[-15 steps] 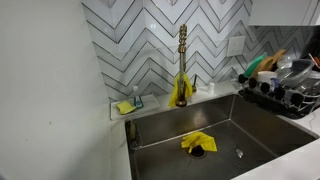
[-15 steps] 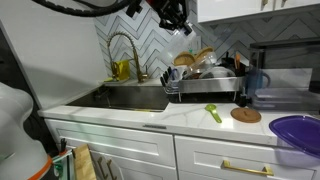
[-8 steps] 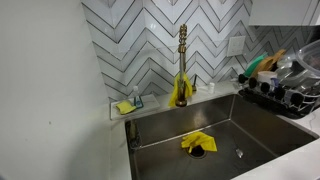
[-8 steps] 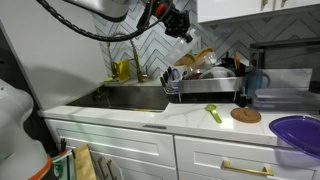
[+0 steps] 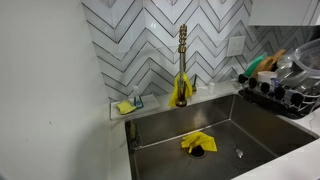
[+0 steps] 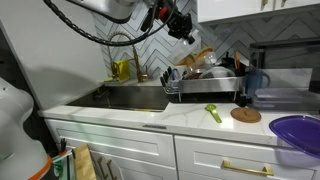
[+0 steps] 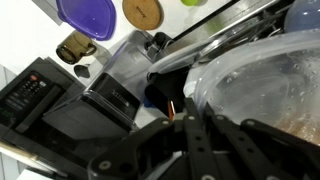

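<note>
Hovering above the dish rack (image 6: 205,80), my gripper (image 6: 185,27) hangs in the air near the upper cabinets and holds a clear bowl. In the wrist view my gripper (image 7: 186,118) shows its dark fingers drawn together at the tips, with the rim of a clear bowl caught between them. The picture is blurred there, so I judge this by their outline.

Just below me and a little to one side hangs the clear bowl (image 7: 265,85), above the rack. Its rim curves close past my fingertips, and they grip it. Beyond the rack, farther from me on the white counter, lie a round wooden coaster (image 6: 245,114) and a purple lid (image 6: 300,132). Both also show at the top of the wrist view, the coaster (image 7: 143,12) beside the lid (image 7: 88,14). A green utensil (image 6: 214,112) lies on the counter in front of the rack, well below me.

On the other side of the rack is the steel sink (image 6: 128,98), with a brass faucet (image 6: 125,45) behind it. In an exterior view a yellow rubber glove lies crumpled in the basin.
</note>
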`<state>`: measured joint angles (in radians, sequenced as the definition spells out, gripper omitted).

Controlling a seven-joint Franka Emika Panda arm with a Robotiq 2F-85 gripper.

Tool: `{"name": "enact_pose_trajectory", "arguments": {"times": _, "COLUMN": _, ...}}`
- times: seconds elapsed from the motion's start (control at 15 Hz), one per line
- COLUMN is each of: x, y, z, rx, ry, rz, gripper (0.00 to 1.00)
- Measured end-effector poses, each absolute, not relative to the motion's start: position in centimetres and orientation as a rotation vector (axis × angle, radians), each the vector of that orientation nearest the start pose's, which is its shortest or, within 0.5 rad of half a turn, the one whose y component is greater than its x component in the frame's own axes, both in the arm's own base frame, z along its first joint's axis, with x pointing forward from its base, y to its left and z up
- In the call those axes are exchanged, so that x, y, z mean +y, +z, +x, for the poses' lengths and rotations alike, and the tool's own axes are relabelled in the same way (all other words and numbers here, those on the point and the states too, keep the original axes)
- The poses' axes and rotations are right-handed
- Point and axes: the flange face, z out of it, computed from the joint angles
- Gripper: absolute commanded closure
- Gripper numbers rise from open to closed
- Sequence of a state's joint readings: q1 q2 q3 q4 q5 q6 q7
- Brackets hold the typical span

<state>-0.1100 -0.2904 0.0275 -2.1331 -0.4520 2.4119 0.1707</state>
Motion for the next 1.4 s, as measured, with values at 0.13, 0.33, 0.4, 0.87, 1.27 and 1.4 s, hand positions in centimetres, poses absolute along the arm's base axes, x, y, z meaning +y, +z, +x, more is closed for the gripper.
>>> {"name": "enact_pose_trajectory", "arguments": {"times": 0.13, "x": -4.4, "y": 59.0, "z": 51.6, "rx": 0.122, "ry": -0.992, "rz": -3.377, "gripper": 0.98}}
{"name": "enact_pose_trajectory", "arguments": {"times": 0.33, "x": -3.7, "y": 58.4, "z": 53.2, "rx": 0.24, "ry": -0.987, "rz": -3.371, "gripper": 0.98}}
{"name": "enact_pose_trajectory", "arguments": {"times": 0.4, "x": -3.3, "y": 58.3, "z": 53.8, "rx": 0.257, "ry": -0.995, "rz": -3.366, "gripper": 0.98}}
{"name": "enact_pose_trajectory", "arguments": {"times": 0.87, "x": -1.4, "y": 57.2, "z": 58.6, "rx": 0.261, "ry": -1.065, "rz": -3.389, "gripper": 0.98}}
{"name": "enact_pose_trajectory", "arguments": {"times": 1.27, "x": 0.5, "y": 56.5, "z": 60.6, "rx": 0.186, "ry": -1.091, "rz": -3.4, "gripper": 0.89}}
{"name": "enact_pose_trajectory", "arguments": {"times": 1.4, "x": 0.5, "y": 56.5, "z": 61.0, "rx": 0.156, "ry": -1.113, "rz": -3.421, "gripper": 0.89}}
